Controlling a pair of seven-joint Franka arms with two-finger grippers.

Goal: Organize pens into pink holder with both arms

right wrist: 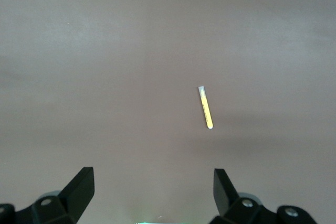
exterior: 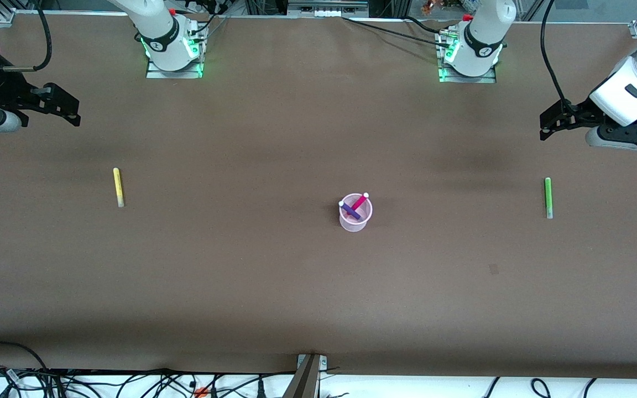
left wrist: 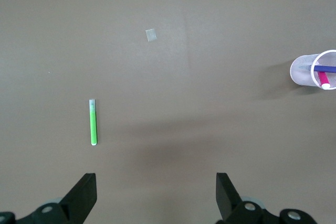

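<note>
The pink holder (exterior: 355, 218) stands upright mid-table with the magenta pen (exterior: 359, 202) and the purple pen (exterior: 350, 210) leaning crossed in it. It also shows in the left wrist view (left wrist: 304, 70). The yellow pen (exterior: 118, 187) lies flat toward the right arm's end, and shows in the right wrist view (right wrist: 205, 108). The green pen (exterior: 547, 197) lies flat toward the left arm's end, and shows in the left wrist view (left wrist: 93, 122). My left gripper (exterior: 544, 128) (left wrist: 156, 192) hangs open and empty above the table near the green pen. My right gripper (exterior: 77, 113) (right wrist: 154, 187) hangs open and empty near the yellow pen.
A small pale patch (exterior: 494, 269) marks the brown table nearer the camera than the green pen, also in the left wrist view (left wrist: 151, 35). The arm bases (exterior: 173, 52) stand along the top edge. Cables (exterior: 130, 381) lie off the table's near edge.
</note>
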